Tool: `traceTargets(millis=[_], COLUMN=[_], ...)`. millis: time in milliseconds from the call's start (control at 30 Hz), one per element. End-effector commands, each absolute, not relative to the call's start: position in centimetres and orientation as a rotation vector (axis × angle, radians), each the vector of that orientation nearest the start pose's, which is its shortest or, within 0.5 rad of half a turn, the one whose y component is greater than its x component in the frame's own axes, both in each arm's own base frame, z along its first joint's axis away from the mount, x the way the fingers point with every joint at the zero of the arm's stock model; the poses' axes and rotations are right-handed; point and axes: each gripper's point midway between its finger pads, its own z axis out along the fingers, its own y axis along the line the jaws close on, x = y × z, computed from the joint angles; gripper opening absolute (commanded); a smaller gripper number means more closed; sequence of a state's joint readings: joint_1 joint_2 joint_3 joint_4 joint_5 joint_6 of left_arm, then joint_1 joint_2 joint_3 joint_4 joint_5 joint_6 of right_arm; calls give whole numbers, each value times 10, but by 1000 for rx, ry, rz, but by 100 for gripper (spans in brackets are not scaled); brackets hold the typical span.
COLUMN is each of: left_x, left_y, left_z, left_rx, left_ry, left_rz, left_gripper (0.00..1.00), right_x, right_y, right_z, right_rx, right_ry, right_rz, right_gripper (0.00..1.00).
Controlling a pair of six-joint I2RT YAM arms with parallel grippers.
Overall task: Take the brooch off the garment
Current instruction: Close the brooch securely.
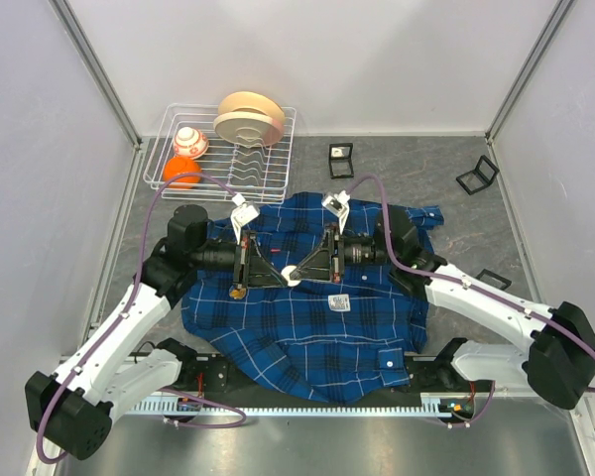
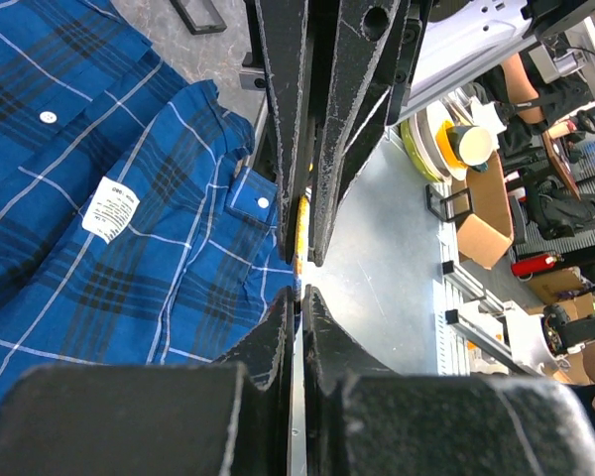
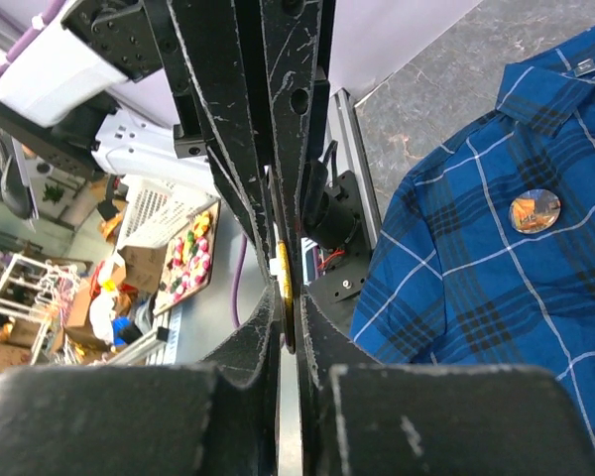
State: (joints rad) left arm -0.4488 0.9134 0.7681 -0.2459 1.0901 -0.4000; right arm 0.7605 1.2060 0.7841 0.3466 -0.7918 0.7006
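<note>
The dark-blue plaid shirt (image 1: 307, 327) lies spread on the table; it also shows in the left wrist view (image 2: 99, 198) and the right wrist view (image 3: 496, 297). My two grippers meet tip to tip above its middle. My right gripper (image 1: 296, 273) (image 3: 288, 302) is shut on a thin gold-rimmed disc (image 3: 287, 288), the brooch seen edge-on, also visible in the left wrist view (image 2: 299, 233). My left gripper (image 1: 281, 279) (image 2: 299, 295) is shut, its tips at the disc's edge. I cannot tell whether they pinch it. A second round orange-brown badge (image 3: 534, 210) sits on the shirt near the collar.
A white wire rack (image 1: 268, 164) at the back left holds plates (image 1: 248, 117), a white-and-orange bowl (image 1: 188, 141) and an orange (image 1: 181, 171) bowl. Small black frames stand at the back (image 1: 340, 159), the right (image 1: 476, 176) and beside the right arm (image 1: 493, 280). The shirt carries a white label (image 1: 339, 302).
</note>
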Motion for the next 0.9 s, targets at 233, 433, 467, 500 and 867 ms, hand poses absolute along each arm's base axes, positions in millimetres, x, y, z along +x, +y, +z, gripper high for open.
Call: traceTargets(millis=[233, 433, 467, 500, 867], left_x=[125, 129, 129, 130, 129], left_y=[-247, -248, -248, -247, -248], left_z=[268, 266, 266, 266, 274], left_rx=[808, 770, 767, 757, 756], left_ry=[1863, 1868, 1868, 1872, 1854], left_rz=[-1653, -1641, -1641, -1640, -1648], left_gripper=[2, 2, 2, 2, 2], right_x=[175, 176, 177, 178, 195], right_y=[339, 338, 338, 340, 347], right_z=[294, 297, 298, 298, 266], right_rx=[-442, -381, -371, -374, -339], right_ry=[1643, 1631, 1634, 1638, 1849], right_rz=[1746, 1764, 1763, 1754, 1578], right_gripper=[1, 1, 1, 4, 0])
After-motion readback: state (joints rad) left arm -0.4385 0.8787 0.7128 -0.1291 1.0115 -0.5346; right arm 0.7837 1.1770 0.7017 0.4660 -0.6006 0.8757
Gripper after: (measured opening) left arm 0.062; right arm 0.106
